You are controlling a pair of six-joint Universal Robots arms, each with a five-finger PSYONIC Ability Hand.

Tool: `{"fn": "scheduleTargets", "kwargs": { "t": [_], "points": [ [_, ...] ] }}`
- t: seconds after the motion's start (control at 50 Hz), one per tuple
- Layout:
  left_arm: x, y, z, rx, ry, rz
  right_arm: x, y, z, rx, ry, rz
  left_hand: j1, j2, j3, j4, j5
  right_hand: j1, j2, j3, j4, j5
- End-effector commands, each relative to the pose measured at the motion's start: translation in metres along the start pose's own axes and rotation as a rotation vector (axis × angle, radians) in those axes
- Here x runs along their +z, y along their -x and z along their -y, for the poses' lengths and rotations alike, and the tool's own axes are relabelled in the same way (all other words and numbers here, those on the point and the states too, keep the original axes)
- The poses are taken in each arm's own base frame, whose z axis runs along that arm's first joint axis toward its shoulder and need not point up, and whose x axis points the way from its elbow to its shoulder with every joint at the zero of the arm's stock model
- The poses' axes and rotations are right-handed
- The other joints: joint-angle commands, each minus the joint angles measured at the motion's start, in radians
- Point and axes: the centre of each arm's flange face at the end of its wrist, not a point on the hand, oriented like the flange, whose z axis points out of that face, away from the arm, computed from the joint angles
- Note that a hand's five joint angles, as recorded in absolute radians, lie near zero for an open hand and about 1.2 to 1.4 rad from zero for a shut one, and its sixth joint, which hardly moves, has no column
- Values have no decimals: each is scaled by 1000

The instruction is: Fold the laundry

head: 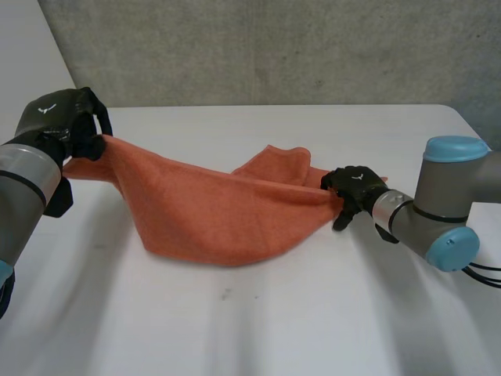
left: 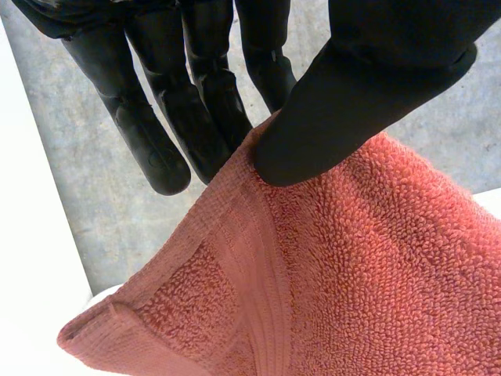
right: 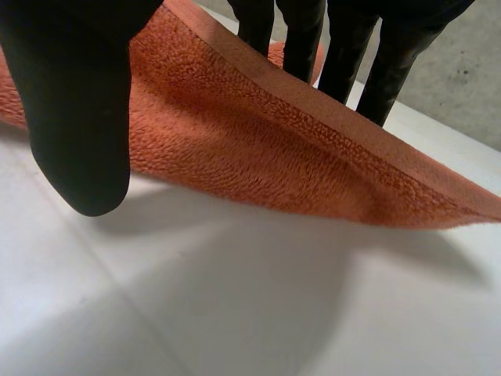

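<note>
An orange towel hangs stretched between my two hands over the white table, its sagging middle resting on the surface. My left hand is raised at the far left and holds one corner. In the left wrist view its thumb presses the towel against the fingers. My right hand is low at the towel's right end. There the towel's edge runs between the thumb and the straight fingers, lifted just off the table.
A folded-over flap of the towel lies on the table behind the stretched part. A grey wall stands behind the table's far edge. Bare tabletop lies in front of the towel.
</note>
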Motion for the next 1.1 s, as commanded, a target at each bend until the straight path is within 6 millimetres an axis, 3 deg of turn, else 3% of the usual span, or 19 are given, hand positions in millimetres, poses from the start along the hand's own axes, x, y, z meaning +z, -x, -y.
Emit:
{"fn": "scheduleTargets", "kwargs": {
  "t": [0.02,0.08,0.22,0.26,0.28,0.32,0.38,0.42,0.44,0.48,0.5,0.54,0.58,0.66,0.76,0.8,0.82,0.96,1.1],
  "points": [
    [-8,0,5,2,-12,-1,12,-4,1,-19,-29,-30,214,179,182,179,194,615,546,540,541,557],
    [-9,0,6,1,-18,-1,12,-8,8,-30,-47,-45,214,179,182,179,194,968,898,893,894,910],
    [-6,6,9,3,-27,18,-8,-20,56,-63,-148,-91,214,179,182,179,194,969,900,895,895,911],
    [-3,12,12,2,-38,37,-27,-26,91,-92,-226,-125,214,179,182,179,194,969,900,895,895,911],
    [-3,12,12,2,-38,37,-27,-26,92,-92,-226,-125,214,179,182,179,194,969,900,895,895,911],
    [-5,15,23,3,-72,47,-53,-28,129,-114,-311,-150,214,179,182,179,194,969,900,895,895,911],
    [-7,15,30,3,-97,45,-68,-30,148,-132,-353,-168,214,179,182,179,194,969,900,895,895,911],
    [-14,13,48,4,-156,41,-101,-38,180,-157,-411,-215,214,179,182,179,194,969,900,895,895,911],
    [-14,13,48,4,-157,41,-101,-38,180,-157,-411,-215,214,179,182,179,194,969,900,895,895,911],
    [-23,12,72,5,-233,38,-136,-49,209,-178,-463,-269,214,179,182,179,194,969,900,895,895,911],
    [-23,12,72,5,-233,38,-136,-49,209,-178,-464,-269,214,179,182,179,194,969,900,895,895,911],
    [-34,12,95,7,-308,40,-177,-59,241,-207,-529,-338,214,179,182,179,194,969,900,895,895,911],
    [-39,12,105,8,-342,41,-194,-61,250,-215,-537,-354,214,179,182,179,194,969,900,895,895,911],
    [-45,11,114,9,-367,39,-206,-63,255,-217,-498,-360,214,179,182,179,194,969,900,895,895,911],
    [-42,13,103,13,-306,46,-190,-63,233,-278,-321,-334,214,179,182,179,194,969,900,895,895,911],
    [-28,15,77,35,-203,40,-167,-63,206,-325,-181,-293,214,179,182,179,194,969,900,895,895,911],
    [-27,15,77,35,-202,40,-166,-63,206,-325,-181,-293,214,179,182,179,194,969,900,895,895,911],
    [21,19,-6,189,65,27,-117,-65,148,-331,36,-241,214,179,182,179,194,969,900,895,895,911],
    [66,16,-37,293,116,3,-76,-82,127,-360,41,-304,214,179,182,179,194,969,900,895,895,911]
  ]
}}
